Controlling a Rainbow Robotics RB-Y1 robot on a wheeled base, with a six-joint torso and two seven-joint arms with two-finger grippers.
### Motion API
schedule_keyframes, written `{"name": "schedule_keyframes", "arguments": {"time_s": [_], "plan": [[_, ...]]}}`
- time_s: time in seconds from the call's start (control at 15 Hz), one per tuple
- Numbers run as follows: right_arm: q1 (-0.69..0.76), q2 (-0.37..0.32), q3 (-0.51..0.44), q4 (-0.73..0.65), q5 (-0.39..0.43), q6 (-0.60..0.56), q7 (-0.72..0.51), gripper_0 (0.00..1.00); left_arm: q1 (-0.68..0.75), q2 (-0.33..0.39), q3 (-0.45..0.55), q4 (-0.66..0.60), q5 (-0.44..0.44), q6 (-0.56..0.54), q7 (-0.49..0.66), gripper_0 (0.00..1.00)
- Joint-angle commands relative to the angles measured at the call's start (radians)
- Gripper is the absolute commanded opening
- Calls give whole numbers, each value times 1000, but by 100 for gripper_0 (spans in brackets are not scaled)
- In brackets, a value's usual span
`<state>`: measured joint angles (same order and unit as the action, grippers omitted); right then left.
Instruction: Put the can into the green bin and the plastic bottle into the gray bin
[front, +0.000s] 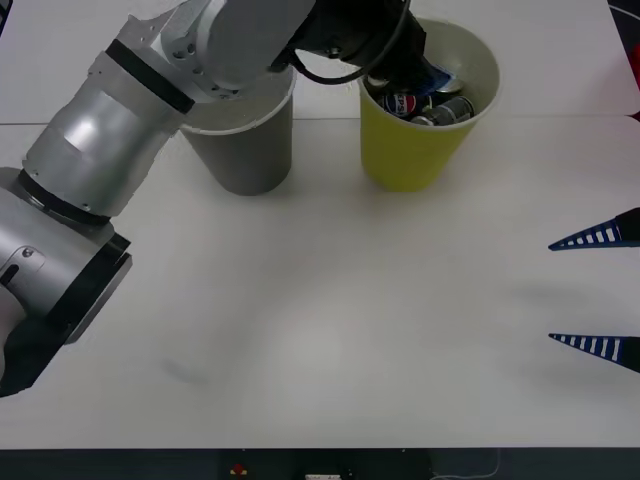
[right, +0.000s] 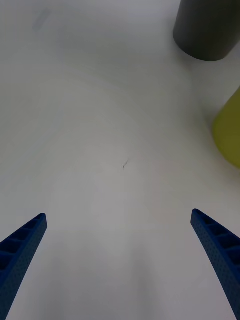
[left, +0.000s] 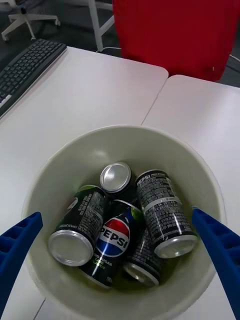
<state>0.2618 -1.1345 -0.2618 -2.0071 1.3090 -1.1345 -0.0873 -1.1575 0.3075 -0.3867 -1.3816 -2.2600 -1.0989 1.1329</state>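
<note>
Reaching forward across the desk (front: 330, 330), our left arm holds its left gripper (left: 117, 260) directly over the mouth of the green bin (front: 415, 150), jaws spread wide and holding nothing. Through the left wrist camera we look straight down into that bin's pale inside, with the two blue fingers (left: 17, 245) at either side of its rim. Several drinks cans lie piled at the bottom. One can (left: 161, 212) with a dark side and silver top lies tilted against the others, beside a black Pepsi can (left: 112, 240); another dark can (left: 80, 225) lies on the far side of the Pepsi one, and a fourth stands with its silver top (left: 115, 176) facing up.

The gray bin (front: 245, 150) stands upright just beside the green one, on its left, partly hidden by our left arm in the front view.

Our right gripper (front: 600, 290) hangs low over bare desk at the right edge, well apart from both bins, jaws open and empty.
</note>
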Motion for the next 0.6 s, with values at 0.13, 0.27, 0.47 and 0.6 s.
{"name": "schedule_keyframes", "arguments": {"time_s": [0.13, 0.27, 0.47, 0.6], "plan": [[0, 0, 0, 0, 0, 0, 0, 100, 110, 71, 69, -174, 117, -59, -53, 100], [0, 0, 0, 0, 0, 0, 0, 100, 171, 98, 107, -232, 191, -59, -131, 100], [0, 0, 0, 0, 0, 0, 0, 100, 249, 151, 137, -254, 378, -59, -265, 100], [0, 0, 0, 0, 0, 0, 0, 100, 297, 197, 150, -254, 487, -61, -384, 100]]}}
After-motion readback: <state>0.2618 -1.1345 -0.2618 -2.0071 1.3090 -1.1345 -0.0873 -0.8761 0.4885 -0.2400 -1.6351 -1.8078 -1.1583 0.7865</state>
